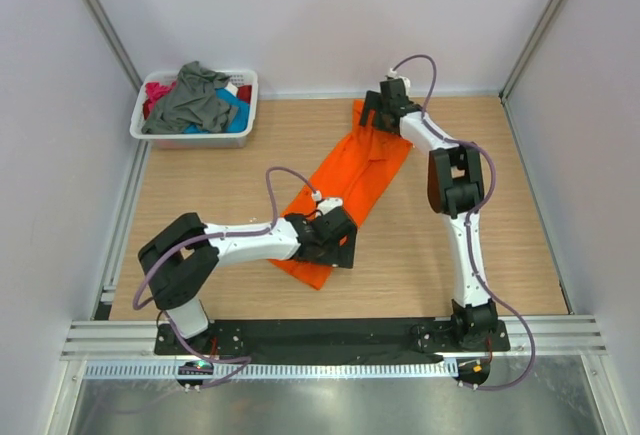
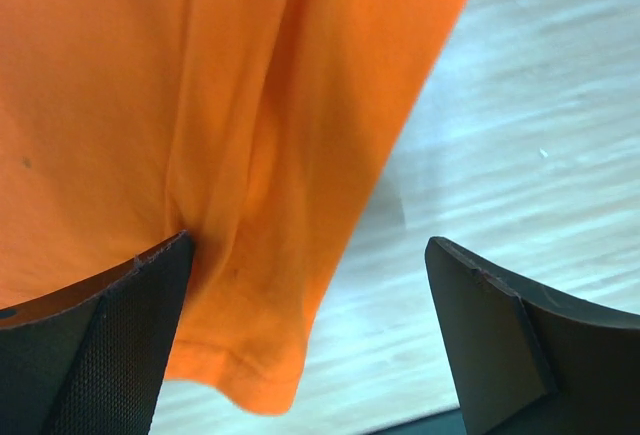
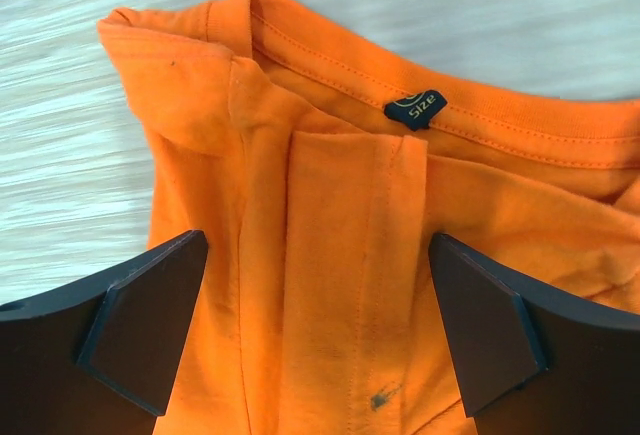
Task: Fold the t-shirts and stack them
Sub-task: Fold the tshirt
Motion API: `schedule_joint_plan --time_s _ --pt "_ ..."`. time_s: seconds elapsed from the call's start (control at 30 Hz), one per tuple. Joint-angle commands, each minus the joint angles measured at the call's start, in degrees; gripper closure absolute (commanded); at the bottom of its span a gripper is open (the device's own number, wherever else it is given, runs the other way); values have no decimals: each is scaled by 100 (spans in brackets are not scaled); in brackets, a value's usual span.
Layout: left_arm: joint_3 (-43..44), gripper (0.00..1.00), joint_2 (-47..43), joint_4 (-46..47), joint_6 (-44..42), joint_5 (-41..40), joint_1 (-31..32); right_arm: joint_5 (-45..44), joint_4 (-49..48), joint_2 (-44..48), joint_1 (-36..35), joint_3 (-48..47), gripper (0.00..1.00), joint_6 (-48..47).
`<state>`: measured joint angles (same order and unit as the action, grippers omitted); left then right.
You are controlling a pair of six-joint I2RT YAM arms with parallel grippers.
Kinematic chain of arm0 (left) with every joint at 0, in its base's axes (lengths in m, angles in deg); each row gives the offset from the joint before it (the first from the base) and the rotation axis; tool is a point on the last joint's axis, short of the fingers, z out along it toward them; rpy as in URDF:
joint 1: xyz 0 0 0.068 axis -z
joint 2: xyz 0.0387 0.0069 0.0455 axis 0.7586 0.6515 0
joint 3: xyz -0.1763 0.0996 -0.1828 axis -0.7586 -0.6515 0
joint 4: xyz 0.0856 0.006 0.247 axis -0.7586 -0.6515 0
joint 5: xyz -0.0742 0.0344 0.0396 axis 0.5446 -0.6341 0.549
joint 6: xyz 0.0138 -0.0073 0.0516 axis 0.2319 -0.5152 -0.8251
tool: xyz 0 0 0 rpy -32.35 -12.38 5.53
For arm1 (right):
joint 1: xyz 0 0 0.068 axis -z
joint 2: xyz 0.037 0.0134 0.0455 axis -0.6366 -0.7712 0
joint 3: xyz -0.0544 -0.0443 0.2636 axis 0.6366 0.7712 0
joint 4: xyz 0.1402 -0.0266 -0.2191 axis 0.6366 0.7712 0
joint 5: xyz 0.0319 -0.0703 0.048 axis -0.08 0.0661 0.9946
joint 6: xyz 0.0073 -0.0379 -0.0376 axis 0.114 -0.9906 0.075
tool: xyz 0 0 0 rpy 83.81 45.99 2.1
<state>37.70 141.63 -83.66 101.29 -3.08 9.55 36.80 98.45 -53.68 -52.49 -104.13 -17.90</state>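
Tee [image 1: 360, 180], orange, narrow strip; L pincer [image 1: 338, 245] at hem, R pincer [image 1: 378, 110] at collar, both apart, prob. for halving.

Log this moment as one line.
orange t-shirt: folded lengthwise, flat | left gripper: open, bottom end | right gripper: open, over collar

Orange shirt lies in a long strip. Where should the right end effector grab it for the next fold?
Take the collar end of the orange shirt, coming in at a slant from above. The right end effector hangs open over it, and the folded layers lie flat there, so a pinch through all layers below the label probably lifts the strip cleanly.
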Motion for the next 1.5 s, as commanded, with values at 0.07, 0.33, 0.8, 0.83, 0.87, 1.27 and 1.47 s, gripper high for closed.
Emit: schedule_joint_plan --time_s 0.07,0.33,0.8,0.83,0.87,1.27,1.47 --pt "769 0 212 -929 1619 -599 955 281 544 -669 -392 -390 0 -187" --pt "1192 0 661 -1116 2182 -689 1309 377 413 -835 -796 -636 0 -284" --pt "1301 0 -971 -1776 346 -2517 932 624 598 763 -850 -1058 0 -152" --pt "1089 0 -1086 -1539 145 -2221 713 624 641 842 -858 -1050 0 -126" --pt "913 0 -1166 -1380 21 -2140 607 624 694 912 -858 -1041 0 -39" --pt "-267 0 -1080 273 -1018 -1049 131 140 1046 1485 -867 373 0 428" --pt "-284 0 -439 239 -957 -1172 131 79 914 1161 -937 691 0 393"
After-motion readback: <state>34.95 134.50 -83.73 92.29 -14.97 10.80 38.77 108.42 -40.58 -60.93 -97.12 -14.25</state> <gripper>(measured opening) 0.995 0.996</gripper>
